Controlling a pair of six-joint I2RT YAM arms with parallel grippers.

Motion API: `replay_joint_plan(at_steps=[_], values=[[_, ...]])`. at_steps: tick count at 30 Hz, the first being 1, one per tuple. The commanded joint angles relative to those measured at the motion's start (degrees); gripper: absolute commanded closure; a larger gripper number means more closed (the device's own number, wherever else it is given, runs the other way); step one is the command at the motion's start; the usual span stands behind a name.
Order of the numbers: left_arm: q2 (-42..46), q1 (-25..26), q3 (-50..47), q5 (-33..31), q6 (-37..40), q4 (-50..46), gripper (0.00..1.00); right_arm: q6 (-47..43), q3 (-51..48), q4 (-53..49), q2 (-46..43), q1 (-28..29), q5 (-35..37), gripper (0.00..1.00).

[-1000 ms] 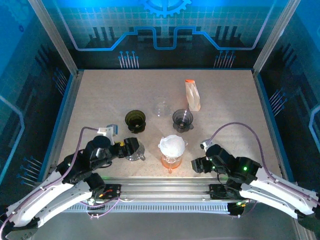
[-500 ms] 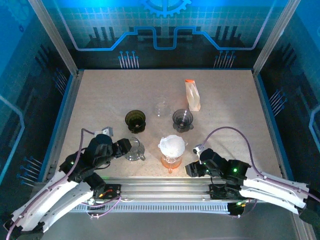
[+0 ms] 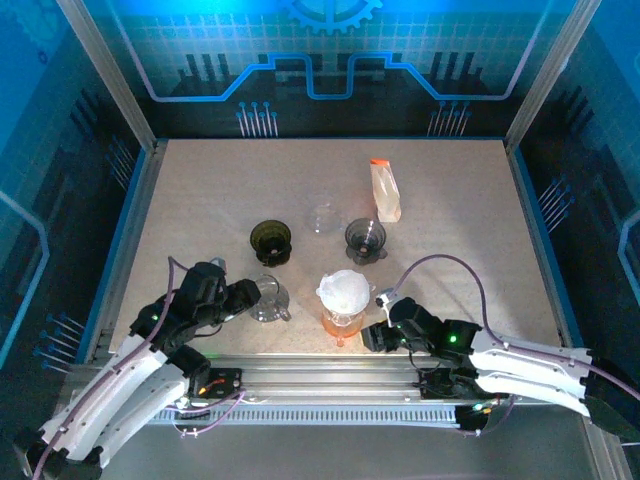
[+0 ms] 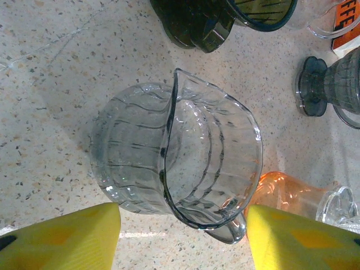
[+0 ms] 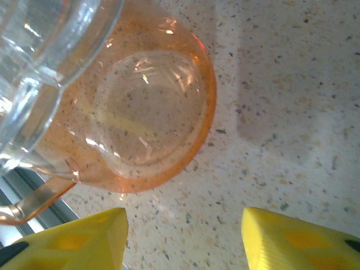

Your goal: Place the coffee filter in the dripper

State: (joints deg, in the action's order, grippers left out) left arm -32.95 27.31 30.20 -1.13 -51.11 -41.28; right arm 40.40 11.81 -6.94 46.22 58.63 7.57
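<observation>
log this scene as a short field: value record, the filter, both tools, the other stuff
filter: white filter on top of the orange jug
left tool: open, pointed at the clear ribbed glass
right tool: open, low by the orange jug's base
behind: dark green dripper, clear cup, grey dripper, bag with orange top

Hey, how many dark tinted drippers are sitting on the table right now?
2. A dark green dripper stands left of centre; a smoky grey dripper stands to its right, just in front of the bag with the orange top. None looks hidden.
</observation>
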Motion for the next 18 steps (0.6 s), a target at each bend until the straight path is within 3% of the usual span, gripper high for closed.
replay_joint_plan(at_steps=[1,10,18], values=[[0.2,-0.8,-0.3,2.1,-0.5,0.9,0.38,-0.6,-1.5,7.5,1.9,0.9,-1.6,0.45],[-0.4,-1.6,-0.1,3.3,-0.6,1.6,0.38,0.1,-4.0,7.4,-0.5,1.0,-4.6,0.44],[-1.3,-2.1,0.6,3.9,-0.5,2.1,0.38,-1.1,-6.9,17.9,1.6,1.0,-6.8,0.44]])
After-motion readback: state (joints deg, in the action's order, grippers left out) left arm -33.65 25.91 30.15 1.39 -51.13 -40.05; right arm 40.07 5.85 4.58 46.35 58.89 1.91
